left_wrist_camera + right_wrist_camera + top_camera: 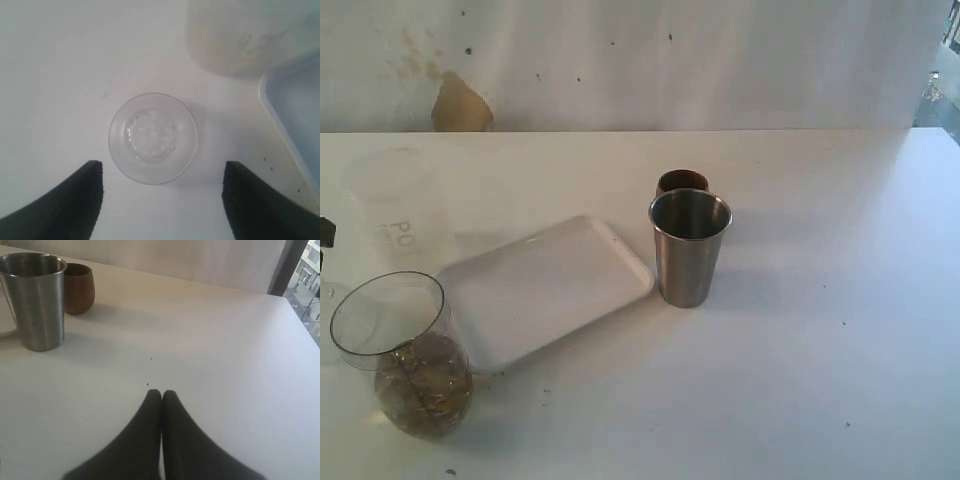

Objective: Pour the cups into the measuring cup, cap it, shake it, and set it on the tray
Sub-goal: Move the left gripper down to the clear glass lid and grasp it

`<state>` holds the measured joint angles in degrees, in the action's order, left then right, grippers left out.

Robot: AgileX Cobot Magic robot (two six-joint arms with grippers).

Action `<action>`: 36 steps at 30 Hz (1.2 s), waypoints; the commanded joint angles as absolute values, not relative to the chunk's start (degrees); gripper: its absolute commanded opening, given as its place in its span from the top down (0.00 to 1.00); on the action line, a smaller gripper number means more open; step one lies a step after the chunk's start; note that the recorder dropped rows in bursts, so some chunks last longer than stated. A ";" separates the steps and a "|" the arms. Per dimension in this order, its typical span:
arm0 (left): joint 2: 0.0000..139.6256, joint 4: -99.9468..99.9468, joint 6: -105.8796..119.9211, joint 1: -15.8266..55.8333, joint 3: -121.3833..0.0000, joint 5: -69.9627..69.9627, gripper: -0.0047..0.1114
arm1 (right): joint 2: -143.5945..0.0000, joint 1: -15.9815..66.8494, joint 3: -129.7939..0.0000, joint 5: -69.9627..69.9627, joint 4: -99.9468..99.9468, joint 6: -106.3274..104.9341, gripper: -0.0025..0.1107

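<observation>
The steel tumbler (690,247) (35,300) stands upright right of the white tray (542,285). The brown wooden cup (682,181) (79,287) sits just behind it. At the front left stands the clear measuring cup (405,350), its mouth uncovered, with golden-brown contents in its lower part. My left gripper (162,167) is open above the table. A small clear round lid-like piece (152,137) lies just beyond its fingertips, not between them. My right gripper (161,391) is shut on nothing, low over bare table, well away from the tumbler.
A frosted translucent cup (400,205) (235,35) with faint lettering stands behind the measuring cup, left of the tray. The tray's corner (295,115) lies close to the clear round piece. A wall runs along the table's far edge.
</observation>
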<state>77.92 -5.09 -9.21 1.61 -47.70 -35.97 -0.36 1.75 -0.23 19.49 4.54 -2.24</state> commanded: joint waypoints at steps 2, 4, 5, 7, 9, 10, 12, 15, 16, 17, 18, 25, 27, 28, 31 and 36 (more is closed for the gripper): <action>86.75 -5.36 -7.39 1.87 -55.78 -44.18 0.41 | 0.00 1.63 0.00 19.43 4.62 -2.17 0.98; 89.97 -5.25 -7.10 1.87 -58.11 -46.18 0.41 | 0.00 1.63 0.00 19.43 4.62 -2.17 0.98; 91.12 -5.37 -7.10 1.87 -58.55 -46.28 0.41 | 0.00 1.63 0.00 19.43 4.62 -2.17 0.98; 93.34 -5.37 -7.10 1.87 -58.77 -45.88 0.41 | 0.00 1.63 0.00 19.43 4.62 -2.17 0.98; 94.81 -5.59 -7.64 1.87 -58.77 -45.43 0.41 | 0.00 1.63 0.00 19.43 4.62 -2.17 0.98; 95.06 -5.67 -7.90 1.87 -58.77 -44.92 0.41 | 0.00 1.63 0.00 19.43 4.62 -2.17 0.98; 95.50 -5.67 -8.79 1.87 -58.77 -43.67 0.41 | 0.00 1.63 0.00 19.43 4.62 -2.17 0.98; 96.23 -6.04 -11.81 1.87 -58.77 -41.83 0.41 | 0.00 1.63 0.00 19.43 4.62 -2.28 0.98; 96.45 -6.04 -12.17 1.87 -58.77 -41.58 0.41 | 0.00 1.63 0.00 19.43 4.62 -2.84 0.98; 96.81 -6.18 -12.70 1.87 -58.77 -41.36 0.42 | 0.00 1.63 0.00 19.43 4.50 -2.85 0.98; 97.13 -6.36 -13.31 1.87 -58.77 -41.36 0.42 | 0.00 1.63 0.00 19.43 4.50 -2.85 0.98; 99.40 -7.59 -15.84 1.31 -58.77 -41.69 0.44 | 0.00 1.63 0.00 19.43 4.50 -2.85 0.98; 99.40 -7.70 -15.84 1.22 -58.77 -41.58 0.44 | 0.00 1.63 0.00 19.43 4.50 -2.85 0.98; 99.40 -7.70 -15.48 1.22 -58.77 -41.45 0.44 | 0.00 1.63 0.00 19.43 4.50 -2.85 0.98; 99.40 -7.70 -13.87 1.22 -58.77 -41.66 0.54 | 0.00 1.63 0.00 19.43 4.50 -2.85 0.98; 99.40 -7.58 -10.32 1.22 -58.77 -42.97 0.91 | 0.00 1.63 0.00 19.43 4.50 -2.85 0.98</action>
<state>99.34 -7.19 -12.29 1.28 -58.85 -41.74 -0.36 1.75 -0.23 19.59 4.54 -2.57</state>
